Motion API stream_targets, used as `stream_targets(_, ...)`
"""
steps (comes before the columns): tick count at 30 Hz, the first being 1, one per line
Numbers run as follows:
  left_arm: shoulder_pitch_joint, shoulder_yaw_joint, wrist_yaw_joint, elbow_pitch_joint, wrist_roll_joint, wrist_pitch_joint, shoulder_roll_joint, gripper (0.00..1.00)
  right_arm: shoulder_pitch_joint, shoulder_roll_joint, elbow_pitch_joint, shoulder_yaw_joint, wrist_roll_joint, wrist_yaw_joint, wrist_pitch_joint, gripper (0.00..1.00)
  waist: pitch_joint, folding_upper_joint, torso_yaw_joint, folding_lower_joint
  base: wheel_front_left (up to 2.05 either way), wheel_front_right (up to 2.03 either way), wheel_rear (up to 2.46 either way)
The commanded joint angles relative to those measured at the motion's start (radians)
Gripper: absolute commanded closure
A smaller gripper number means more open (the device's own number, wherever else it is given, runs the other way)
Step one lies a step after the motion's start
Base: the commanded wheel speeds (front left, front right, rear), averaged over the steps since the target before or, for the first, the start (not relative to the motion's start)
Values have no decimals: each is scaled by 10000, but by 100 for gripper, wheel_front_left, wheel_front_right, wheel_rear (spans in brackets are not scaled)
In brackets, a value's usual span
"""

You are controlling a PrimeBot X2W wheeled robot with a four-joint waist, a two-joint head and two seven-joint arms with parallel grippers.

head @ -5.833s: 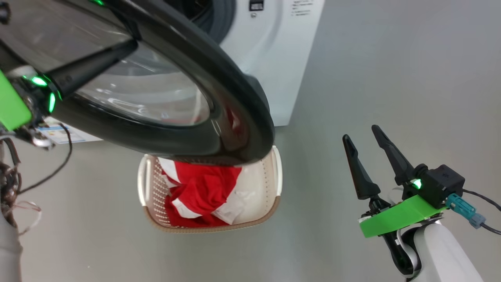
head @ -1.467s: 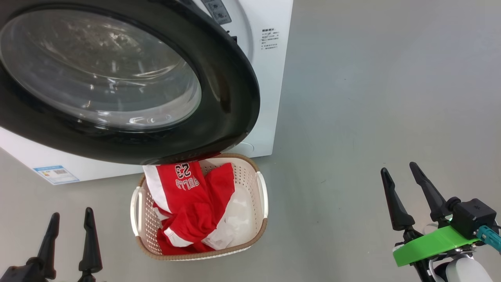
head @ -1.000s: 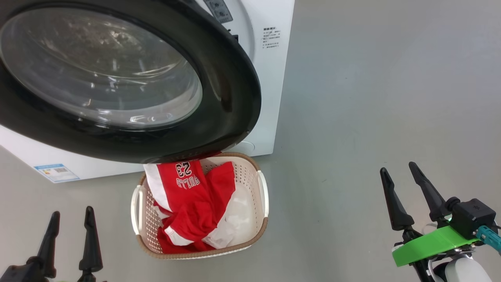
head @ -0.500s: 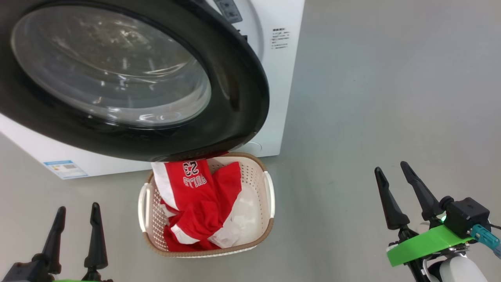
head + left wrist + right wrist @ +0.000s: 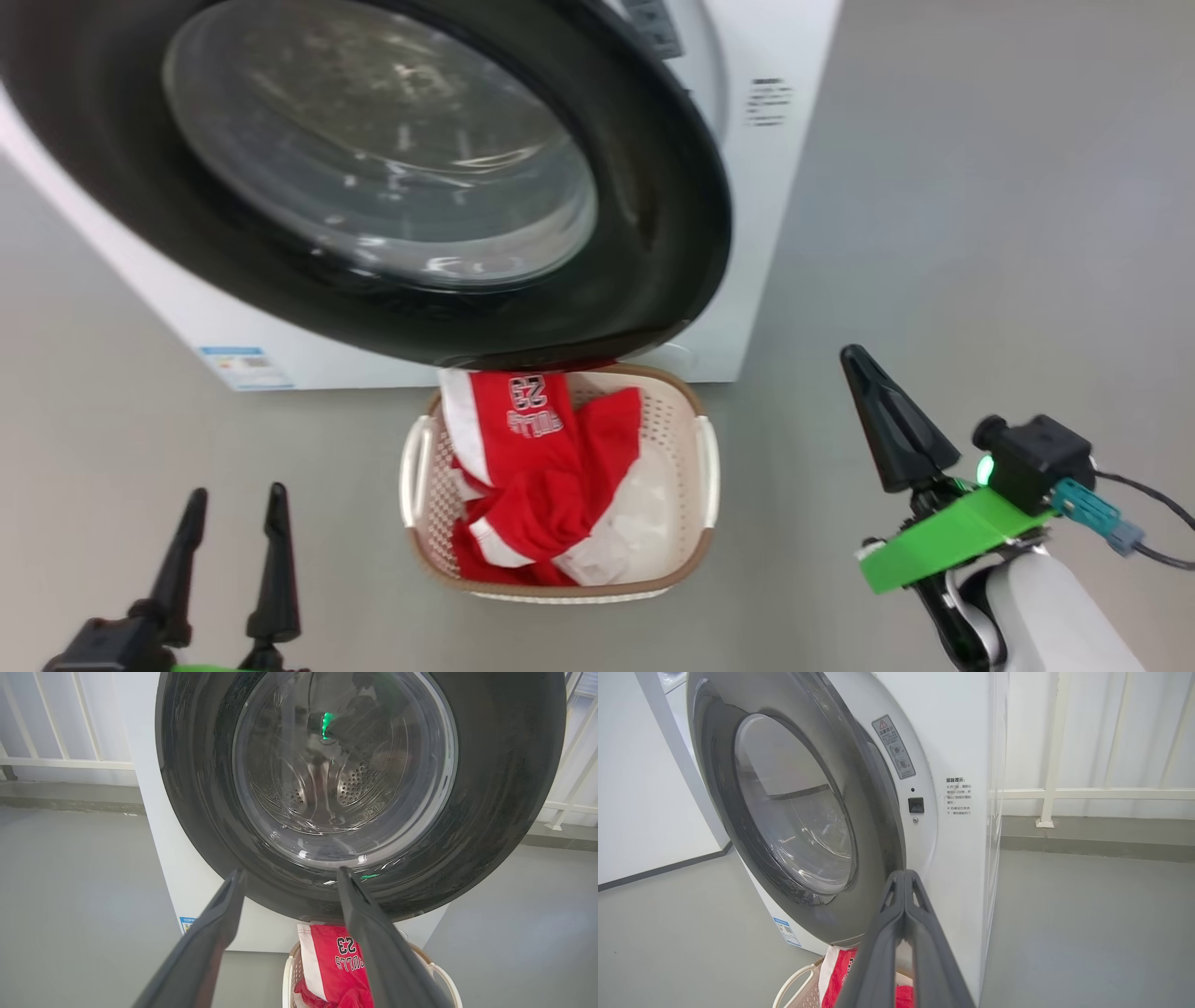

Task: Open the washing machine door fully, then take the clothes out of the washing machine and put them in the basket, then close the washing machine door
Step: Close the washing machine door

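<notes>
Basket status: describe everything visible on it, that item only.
The basket is a small cream-white plastic tub, rounded rectangular, with perforated walls, a brown woven-look rim and white loop handles on both sides. It stands upright on the grey floor right in front of the washing machine, its far edge hidden under the door. Red and white clothes lie heaped inside, reaching the far rim.

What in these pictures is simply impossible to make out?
Steel drum interior: left wrist view, reflections on the round black-rimmed glass washing machine door blur it; whether anything remains inside is unclear.
Far end of the cream perforated plastic basket: head view, the door's rim overhangs it.
Small black print on the big white washing machine: right wrist view, too small to read.
Basket floor: head view, bright red and white clothes cover most of it.
</notes>
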Motion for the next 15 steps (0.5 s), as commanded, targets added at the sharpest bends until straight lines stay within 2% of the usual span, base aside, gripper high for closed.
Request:
stream_targets(1,-204,205,-31,-215,-11,-91,57,0,-345,31,-133,338,215,16,-48,100,-14,0,474,0,0,0,0)
stream_targets(15,-674,-550,-31,-179,-22,-91,-23,0,-2073,79,1037,736,506,16,-48,100,496,0,1681,0,0,0,0)
